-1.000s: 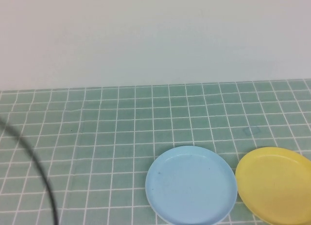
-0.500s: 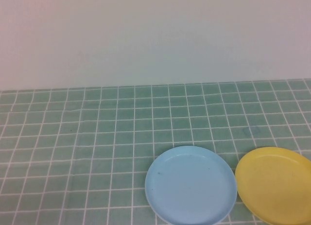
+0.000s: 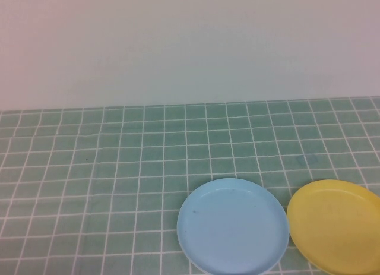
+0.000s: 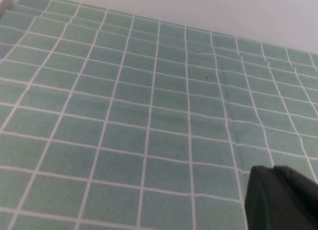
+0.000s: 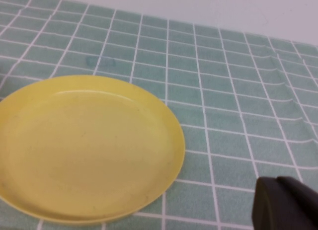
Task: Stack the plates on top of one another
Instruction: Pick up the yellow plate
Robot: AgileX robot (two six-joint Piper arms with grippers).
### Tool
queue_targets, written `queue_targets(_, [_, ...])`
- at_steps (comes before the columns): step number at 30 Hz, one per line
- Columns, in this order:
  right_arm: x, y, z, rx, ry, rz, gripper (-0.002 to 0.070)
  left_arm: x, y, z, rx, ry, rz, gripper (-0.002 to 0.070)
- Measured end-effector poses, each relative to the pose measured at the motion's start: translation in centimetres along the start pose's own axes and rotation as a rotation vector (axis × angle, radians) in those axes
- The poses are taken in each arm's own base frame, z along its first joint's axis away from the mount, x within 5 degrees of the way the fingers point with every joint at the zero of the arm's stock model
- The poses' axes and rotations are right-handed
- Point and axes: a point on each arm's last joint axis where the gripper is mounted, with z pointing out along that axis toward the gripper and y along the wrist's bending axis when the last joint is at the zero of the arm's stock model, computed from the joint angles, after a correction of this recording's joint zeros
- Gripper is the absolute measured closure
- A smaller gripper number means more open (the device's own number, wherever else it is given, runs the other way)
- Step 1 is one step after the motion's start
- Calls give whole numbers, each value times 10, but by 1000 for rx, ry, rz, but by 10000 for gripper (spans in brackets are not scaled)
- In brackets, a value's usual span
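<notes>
One green tiled cloth (image 3: 119,168) covers the table. Two plates show, side by side with edges touching: one light blue plate (image 3: 233,225), one yellow plate (image 3: 335,224). The yellow lies near the right gripper (image 5: 285,202); left gripper (image 4: 280,197) over bare cloth. Both pincers apparently pressed together, empty.

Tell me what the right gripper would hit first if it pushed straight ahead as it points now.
Probably only the green tiled cloth; the right gripper, shut, points past the yellow plate beside it, though depth is unclear.
</notes>
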Motion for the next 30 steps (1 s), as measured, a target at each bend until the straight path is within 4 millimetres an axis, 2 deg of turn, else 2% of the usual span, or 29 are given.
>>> queue_targets(22, [0, 0, 0, 0, 0, 0, 678, 0, 0, 0, 0, 0, 0, 675])
queue_targets(27, [0, -1, 0, 14, -2, -51, 678, 0, 0, 0, 0, 0, 0, 675])
queue_targets(30, [-4, 0, 0, 6, -43, -6, 678, 0, 0, 0, 0, 0, 0, 675])
